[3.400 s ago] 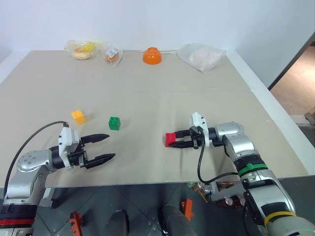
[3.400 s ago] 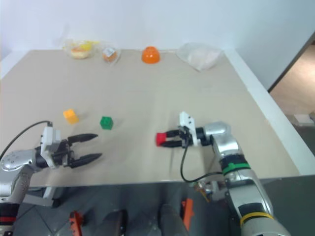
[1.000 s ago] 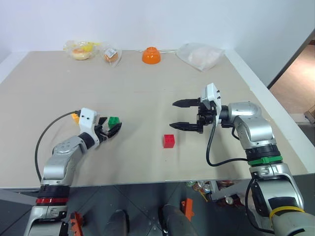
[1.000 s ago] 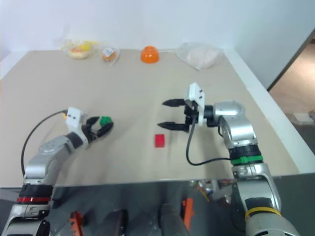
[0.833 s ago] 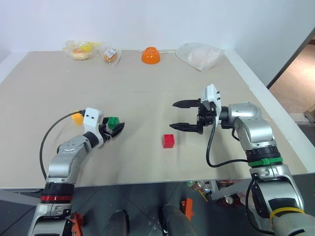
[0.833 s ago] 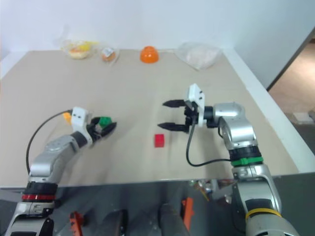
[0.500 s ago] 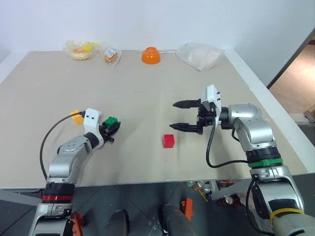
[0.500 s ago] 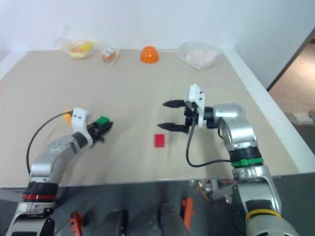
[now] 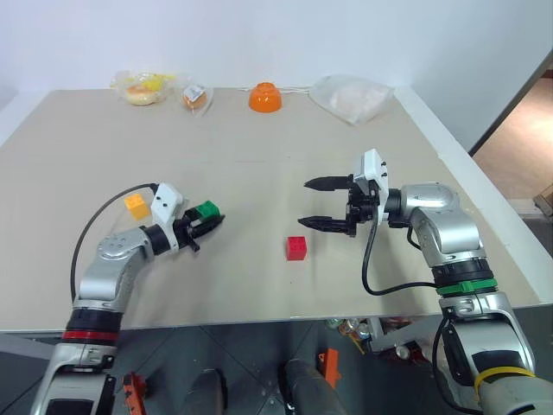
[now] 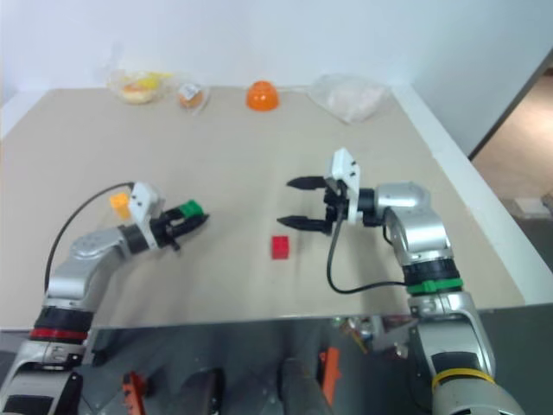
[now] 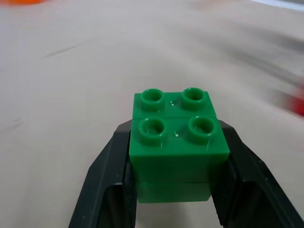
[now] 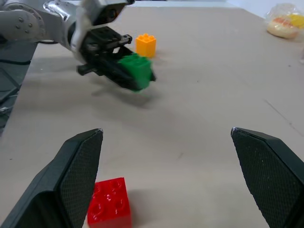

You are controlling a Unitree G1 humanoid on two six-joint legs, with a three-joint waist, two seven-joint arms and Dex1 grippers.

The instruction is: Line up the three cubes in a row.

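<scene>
Left gripper (image 9: pixel 207 218) clamped on the green block (image 9: pixel 206 210), lifted clear of the table (image 9: pixel 259 147); studs face up and the fingers pinch its two sides squarely.

Red block (image 9: pixel 296 248) sits alone mid-table, near the front edge. Yellow-orange block (image 9: pixel 136 206) lies off to the left, just behind the left wrist.

To do this step well, I'd say: carry the green block low toward the red one, keep it level, set it down just beside the red with faces parallel, let go only once it rests flat.

Left forearm reaches forward and inward, gripper pointing toward the table's centre, nearly level. Right gripper (image 9: pixel 314 202) hangs above the table just behind the red block, fingers wide apart and empty, pointing left.
</scene>
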